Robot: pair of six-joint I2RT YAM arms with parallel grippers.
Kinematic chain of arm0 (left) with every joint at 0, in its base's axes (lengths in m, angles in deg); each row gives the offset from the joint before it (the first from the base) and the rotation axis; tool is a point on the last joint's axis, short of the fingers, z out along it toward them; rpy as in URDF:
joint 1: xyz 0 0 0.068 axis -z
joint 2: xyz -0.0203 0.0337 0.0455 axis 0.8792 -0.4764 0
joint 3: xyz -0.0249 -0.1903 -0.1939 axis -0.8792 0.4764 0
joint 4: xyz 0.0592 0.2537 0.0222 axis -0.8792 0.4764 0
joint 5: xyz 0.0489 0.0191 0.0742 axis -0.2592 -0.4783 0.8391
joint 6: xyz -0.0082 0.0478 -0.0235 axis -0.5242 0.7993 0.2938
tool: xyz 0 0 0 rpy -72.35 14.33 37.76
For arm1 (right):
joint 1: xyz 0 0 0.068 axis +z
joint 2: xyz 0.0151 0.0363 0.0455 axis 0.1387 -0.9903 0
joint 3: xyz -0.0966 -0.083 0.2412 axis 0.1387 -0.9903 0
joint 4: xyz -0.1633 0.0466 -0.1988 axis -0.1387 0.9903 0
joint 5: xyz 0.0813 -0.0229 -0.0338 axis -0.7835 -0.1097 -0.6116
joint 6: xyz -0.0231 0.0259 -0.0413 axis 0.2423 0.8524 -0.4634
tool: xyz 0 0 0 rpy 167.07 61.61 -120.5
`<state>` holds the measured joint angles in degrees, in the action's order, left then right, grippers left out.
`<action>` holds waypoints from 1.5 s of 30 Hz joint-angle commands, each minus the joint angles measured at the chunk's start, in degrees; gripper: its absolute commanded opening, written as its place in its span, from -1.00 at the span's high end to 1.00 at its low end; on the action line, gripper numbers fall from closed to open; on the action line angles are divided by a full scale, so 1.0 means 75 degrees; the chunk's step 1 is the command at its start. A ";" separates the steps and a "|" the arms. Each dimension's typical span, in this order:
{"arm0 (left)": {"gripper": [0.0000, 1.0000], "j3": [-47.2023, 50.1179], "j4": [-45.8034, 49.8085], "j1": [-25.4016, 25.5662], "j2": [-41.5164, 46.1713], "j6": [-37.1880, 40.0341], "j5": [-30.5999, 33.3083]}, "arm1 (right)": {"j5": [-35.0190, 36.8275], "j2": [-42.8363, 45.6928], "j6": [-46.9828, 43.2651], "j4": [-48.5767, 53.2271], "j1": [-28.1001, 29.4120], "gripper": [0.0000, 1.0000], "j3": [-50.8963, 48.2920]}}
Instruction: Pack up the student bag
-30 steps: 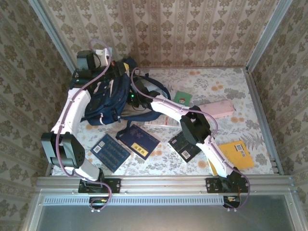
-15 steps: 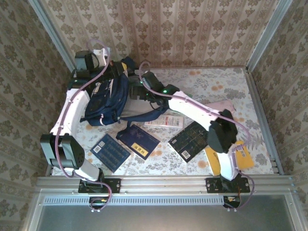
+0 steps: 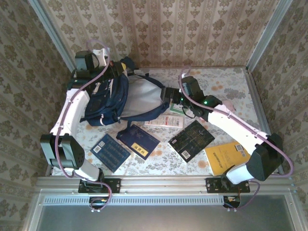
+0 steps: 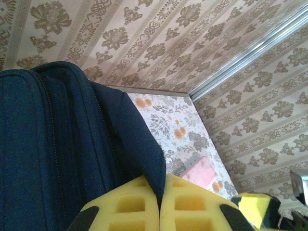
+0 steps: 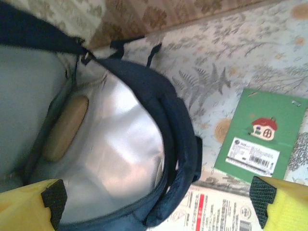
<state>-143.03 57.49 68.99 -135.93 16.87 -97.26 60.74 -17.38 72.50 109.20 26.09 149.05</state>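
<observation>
student bag lay far left, mouth gaping right; left gripper pinched shut on its rim; right gripper wide open, empty, at mouth; best: hold rim taut while loading books

Top external: high behind the near edge, looking down on the whole surface. Left wrist: hard against the student bag, facing the far right corner. Right wrist: close above the bag's open mouth, facing down. Shared: the bag.

R end effector back rightward, student bag mouth wider open.
</observation>
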 commanded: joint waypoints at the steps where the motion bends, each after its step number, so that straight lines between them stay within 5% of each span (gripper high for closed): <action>1: 1.00 -0.0160 -0.0203 -0.0099 0.0458 0.0345 0.0352 | -0.0385 0.0140 -0.1024 0.0275 0.0604 -1.00 -0.0252; 7: 1.00 -0.0138 -0.0106 -0.0364 0.0413 0.0234 0.0691 | -0.0541 0.0030 -0.1672 0.0033 0.1496 -0.97 -0.0695; 12: 1.00 0.0005 -0.0431 -0.0629 0.0327 -0.0156 0.0498 | -0.1589 -0.0885 -0.2027 -0.0022 0.2169 -0.90 -0.0452; 20: 1.00 0.0037 -0.0445 -0.0775 0.0295 -0.0175 0.0528 | -0.0224 -0.3072 -0.2443 0.1771 0.2883 -0.99 0.1341; 27: 1.00 0.0103 -0.0630 -0.0840 0.0229 -0.0411 0.0463 | -0.0258 -0.3161 -0.1872 0.2406 0.1395 -0.99 0.1637; 33: 1.00 0.0121 -0.0743 -0.0843 0.0195 -0.0532 0.0194 | 0.0374 -0.3793 0.0655 0.3310 -0.0276 -0.99 0.2507; 45: 1.00 0.0141 -0.0816 -0.0840 0.0172 -0.0605 0.0107 | 0.0914 -0.6020 0.2881 0.4978 -0.1405 -0.99 0.5144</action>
<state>-141.48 57.86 63.33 -135.61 13.29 -94.44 66.07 -60.37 88.50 140.94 16.72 184.85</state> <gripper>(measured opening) 0.056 0.996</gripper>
